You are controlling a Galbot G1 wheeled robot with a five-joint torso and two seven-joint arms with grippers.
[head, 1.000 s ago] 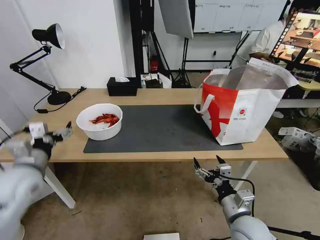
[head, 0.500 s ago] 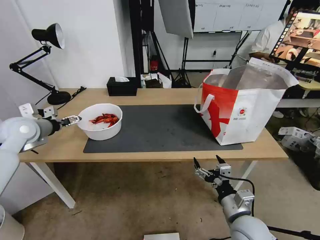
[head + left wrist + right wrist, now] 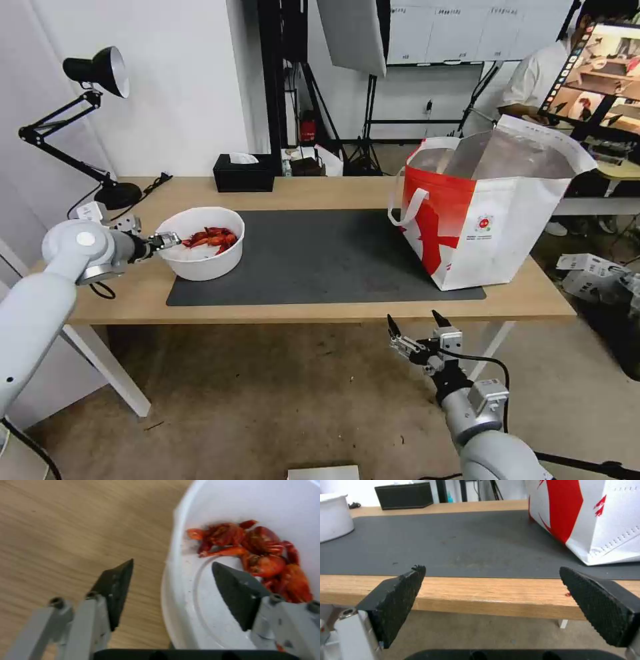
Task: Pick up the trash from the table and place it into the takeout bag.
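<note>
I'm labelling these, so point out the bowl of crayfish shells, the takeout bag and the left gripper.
bowl (image 3: pixel 203 265): head view, front outer wall.
takeout bag (image 3: pixel 497 247): head view, white front panel.
left gripper (image 3: pixel 171 577): left wrist view, midway between fingertips.

The left gripper (image 3: pixel 168 239) has been swung up from beside the desk (image 3: pixel 333 193) and brought across to the bowl (image 3: pixel 200 260). Its fingers (image 3: pixel 115 585) are now spread across the near rim, one outside and one inside above the shells (image 3: pixel 263 552).

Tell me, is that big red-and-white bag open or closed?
Open. The bag stands upright on the table, its top spread wide so the silver lining shows inside.
</note>
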